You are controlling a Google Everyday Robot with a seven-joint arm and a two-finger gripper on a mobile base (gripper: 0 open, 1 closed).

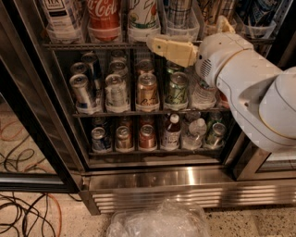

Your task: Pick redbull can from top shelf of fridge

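The redbull can (179,10), blue and silver blocks, stands in a clear lane bin on the top shelf (92,45) of the fridge (152,178), cut off by the picture's upper edge. A red Coca-Cola can (104,13) and a white-and-green can (142,14) stand to its left. My gripper (175,48), beige at the end of the white arm (249,88), hangs in front of the top shelf's front edge, just below the redbull can. It holds nothing that I can see.
Two lower wire racks hold rows of cans (147,90) and small bottles (172,132). The black-framed glass door (32,139) stands open at the left. Cables (23,213) lie on the floor. A clear plastic bag (157,222) lies before the ribbed base panel.
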